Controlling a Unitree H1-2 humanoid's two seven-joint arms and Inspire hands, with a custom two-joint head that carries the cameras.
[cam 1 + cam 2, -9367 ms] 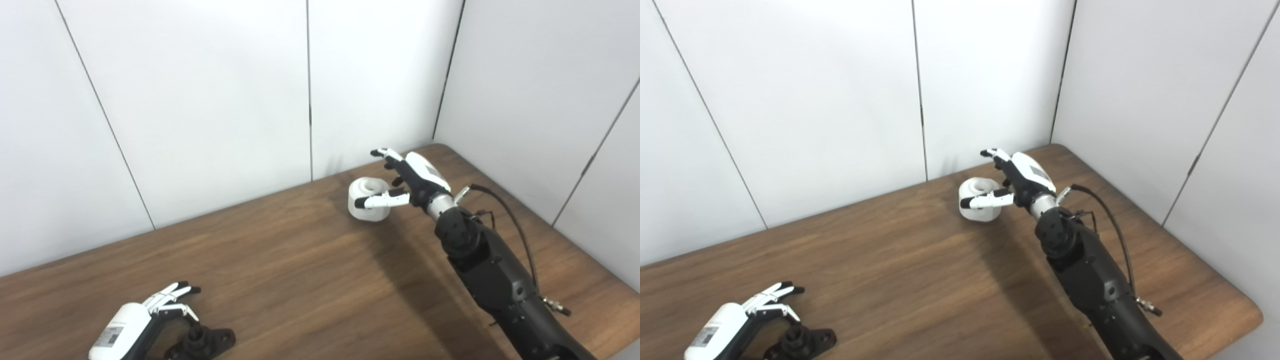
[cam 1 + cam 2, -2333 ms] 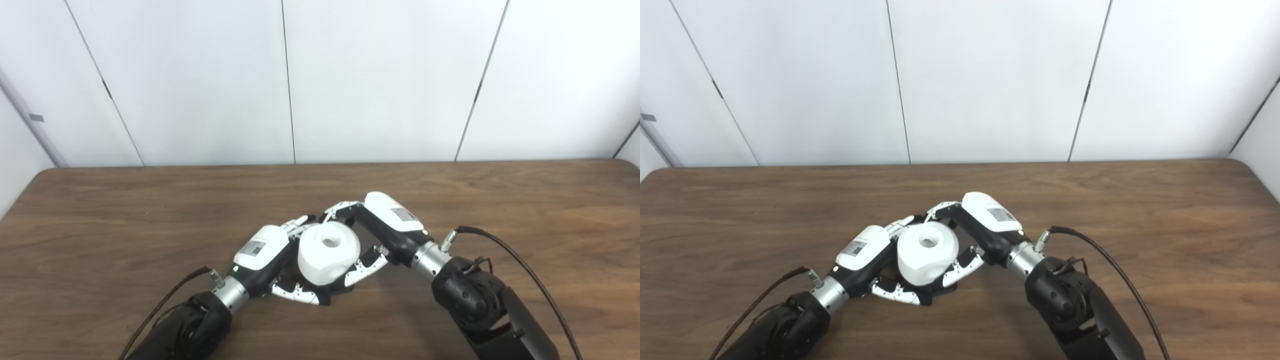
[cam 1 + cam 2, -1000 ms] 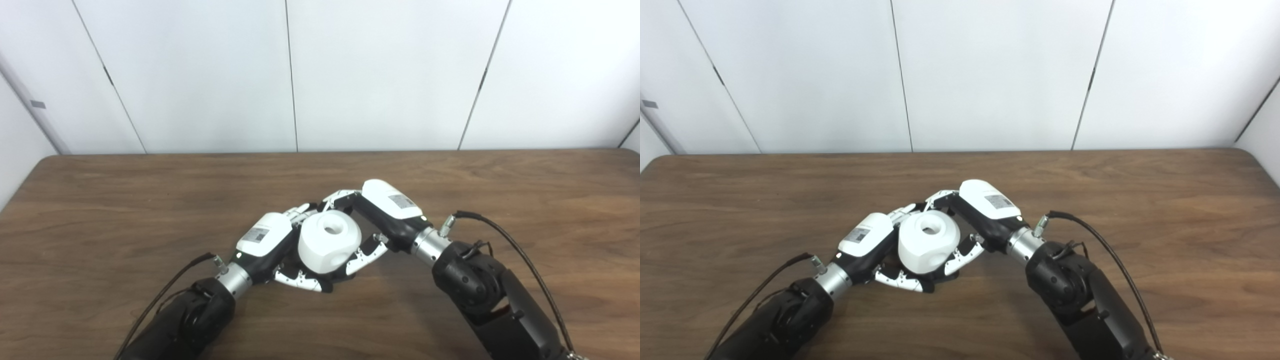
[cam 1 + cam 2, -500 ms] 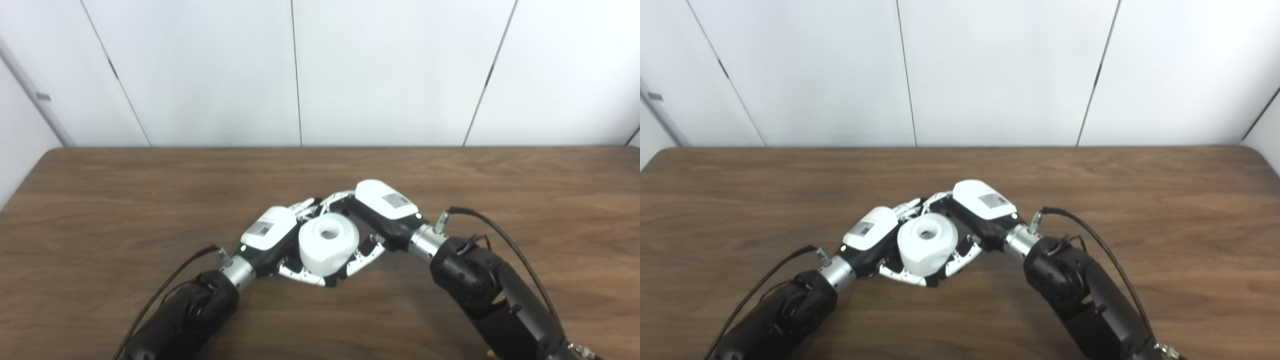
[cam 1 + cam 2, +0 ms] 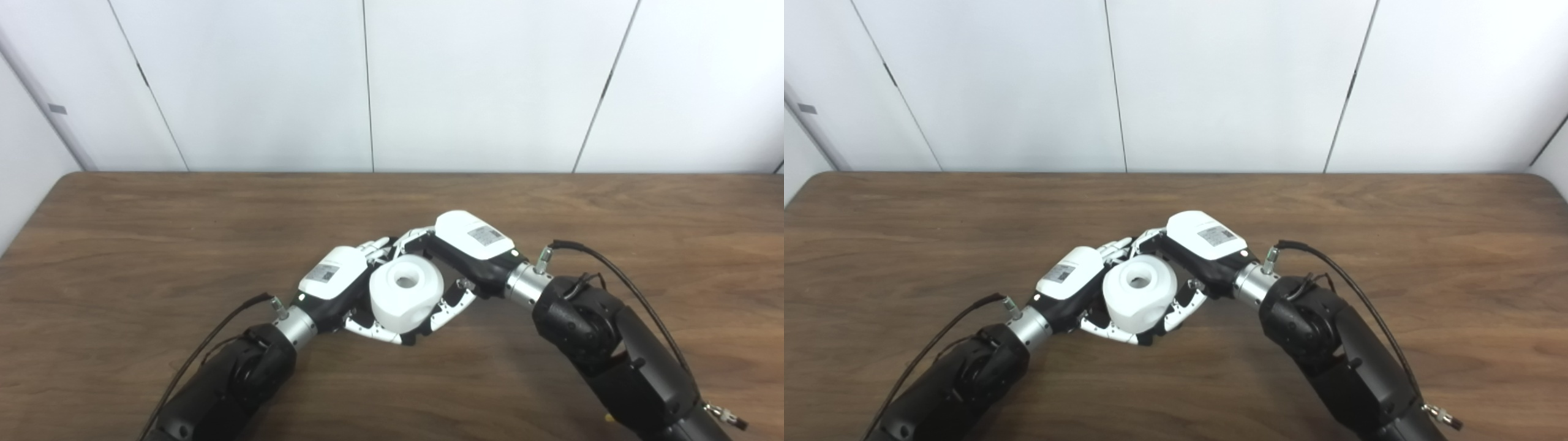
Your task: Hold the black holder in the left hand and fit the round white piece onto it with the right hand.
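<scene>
White piece (image 5: pixel 405 293) sits between both hands, hole upward. Right hand (image 5: pixel 468 248) grips it from the right; left hand (image 5: pixel 334 283) closes beneath, holder hidden.

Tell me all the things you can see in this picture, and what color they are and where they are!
round white piece: one, white, with a hole on top, in the middle of the table between the two hands
black holder: mostly hidden; only dark bits show under the white piece, so I cannot make it out
table: one, brown wood, filling the lower part of the view
wall panels: white, behind the table
cables: two, black, one along each forearm
left hand: one, white and black, curled at the left side of the white piece
right hand: one, white and black, closed on the white piece from its right
</scene>
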